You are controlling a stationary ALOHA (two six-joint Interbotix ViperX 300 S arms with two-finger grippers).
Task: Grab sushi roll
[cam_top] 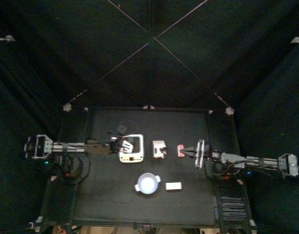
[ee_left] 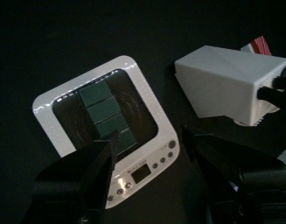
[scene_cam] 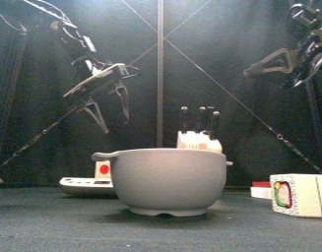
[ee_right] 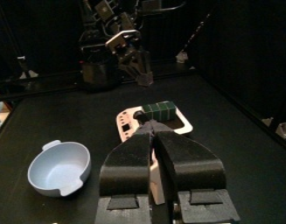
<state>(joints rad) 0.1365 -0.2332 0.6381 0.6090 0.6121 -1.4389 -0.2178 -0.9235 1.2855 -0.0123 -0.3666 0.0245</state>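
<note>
Beside the sushi roll (ee_left: 107,114) stands a white block (ee_left: 226,80).

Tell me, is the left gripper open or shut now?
Open. In the left wrist view its two fingers stand apart above the sushi roll on its white toy cooktop.

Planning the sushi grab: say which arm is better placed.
Left. Its open gripper hangs right above the sushi on its white toy cooktop; the right gripper sits shut, farther off.
</note>
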